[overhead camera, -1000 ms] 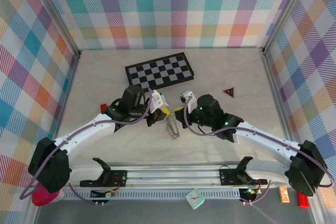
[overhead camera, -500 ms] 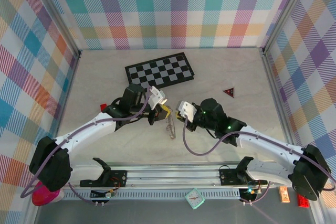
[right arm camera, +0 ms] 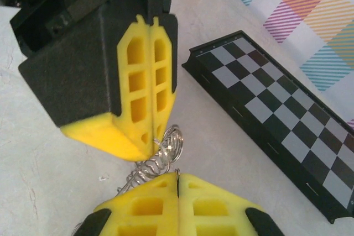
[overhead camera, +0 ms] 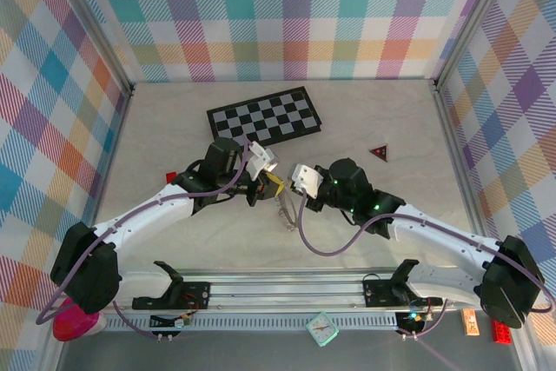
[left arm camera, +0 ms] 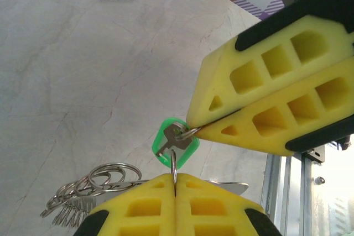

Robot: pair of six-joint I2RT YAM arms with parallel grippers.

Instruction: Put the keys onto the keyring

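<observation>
The green key (left arm camera: 176, 143) hangs above the table between both grippers. My left gripper (left arm camera: 175, 176) is shut on a thin silver ring of the keyring (left arm camera: 105, 176), whose bunch of rings and small silver keys trails off to the lower left. My right gripper (left arm camera: 191, 127) comes in from the upper right, shut on the small ring through the green key's hole. In the right wrist view my right gripper (right arm camera: 177, 174) pinches a thin wire, and the left gripper (right arm camera: 151, 150) holds the stacked rings of the keyring (right arm camera: 166, 148). From above, the left gripper (overhead camera: 271, 182) and right gripper (overhead camera: 294, 190) meet over the dangling keyring (overhead camera: 283, 211).
The black-and-white chessboard (overhead camera: 265, 116) lies just behind the grippers. A dark red triangle (overhead camera: 379, 152) sits to the right and a small red block (overhead camera: 171, 177) to the left. The arms' base rail (overhead camera: 287, 291) runs along the near edge.
My right gripper has shifted a little left, closer to the left gripper. Both stay shut and the keyring still hangs between them.
</observation>
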